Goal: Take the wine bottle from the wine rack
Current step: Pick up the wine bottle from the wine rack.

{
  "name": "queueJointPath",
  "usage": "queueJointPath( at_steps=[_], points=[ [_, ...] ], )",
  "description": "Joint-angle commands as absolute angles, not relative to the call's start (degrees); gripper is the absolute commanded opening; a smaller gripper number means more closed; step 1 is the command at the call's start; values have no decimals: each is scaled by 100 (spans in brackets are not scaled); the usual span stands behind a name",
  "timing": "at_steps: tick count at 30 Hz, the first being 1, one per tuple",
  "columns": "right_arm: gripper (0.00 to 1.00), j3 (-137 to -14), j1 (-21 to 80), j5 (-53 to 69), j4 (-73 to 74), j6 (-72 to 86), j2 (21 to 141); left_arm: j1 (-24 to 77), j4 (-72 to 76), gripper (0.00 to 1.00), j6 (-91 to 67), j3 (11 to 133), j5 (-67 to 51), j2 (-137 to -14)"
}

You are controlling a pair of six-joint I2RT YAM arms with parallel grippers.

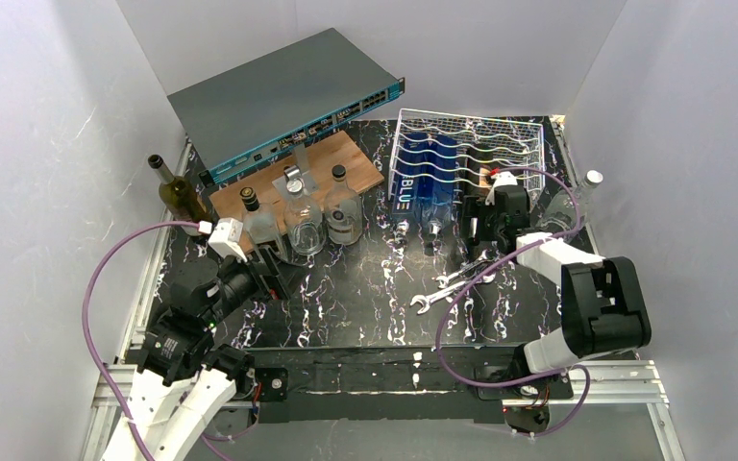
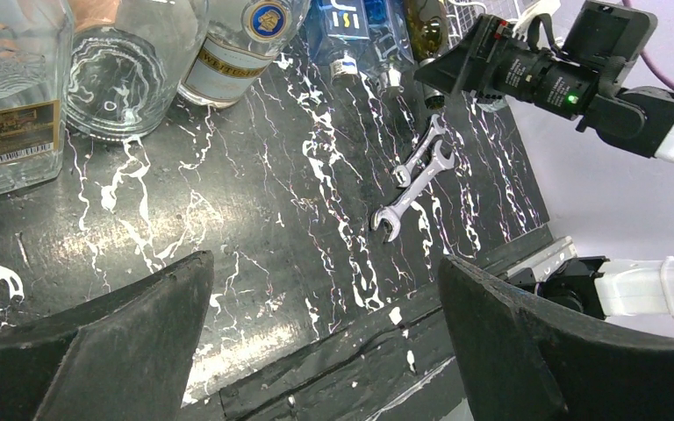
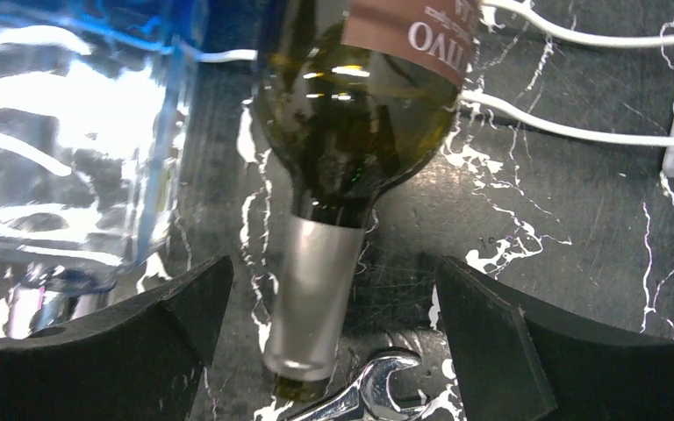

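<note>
The white wire wine rack (image 1: 528,134) lies at the back right of the table, and its wires show in the right wrist view (image 3: 579,132). A dark green wine bottle (image 3: 360,132) with a brown label lies in it, and its silver-foiled neck (image 3: 316,281) sticks out toward me. It also shows from above (image 1: 478,175). My right gripper (image 3: 333,272) is open, with one jaw on each side of the neck and neither touching it. From above the right gripper (image 1: 479,223) is at the rack's near edge. My left gripper (image 2: 325,263) is open and empty over the table at the left (image 1: 274,269).
A blue bottle (image 1: 432,178) lies in the rack beside the wine bottle. Two wrenches (image 1: 456,283) lie just before the neck. Several bottles (image 1: 303,216) stand by a wooden board (image 1: 298,173). A grey network switch (image 1: 288,101) is behind them, and a clear bottle (image 1: 577,197) stands right of the rack.
</note>
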State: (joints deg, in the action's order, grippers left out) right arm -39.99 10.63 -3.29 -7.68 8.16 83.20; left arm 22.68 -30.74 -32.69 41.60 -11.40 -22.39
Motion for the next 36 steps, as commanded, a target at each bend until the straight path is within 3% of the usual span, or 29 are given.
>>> queueJointPath(
  at_steps=[1,13,21,36],
  points=[
    [92,-4298,1122,-829,-1256,1213,8595,2254,-3146,98,-3278,4095,-1129,-2209],
    [80,-4247,1165,-1234,-2040,1365,8904,2250,-3236,98,-3254,4078,-1074,-2162],
    [66,-4261,1169,-956,-2057,1431,9035,2252,-3296,98,-3258,4087,-1037,-2159],
    [51,-4351,1169,-814,-2057,1490,9231,2254,-3296,98,-3315,4038,-1037,-2116]
  ],
)
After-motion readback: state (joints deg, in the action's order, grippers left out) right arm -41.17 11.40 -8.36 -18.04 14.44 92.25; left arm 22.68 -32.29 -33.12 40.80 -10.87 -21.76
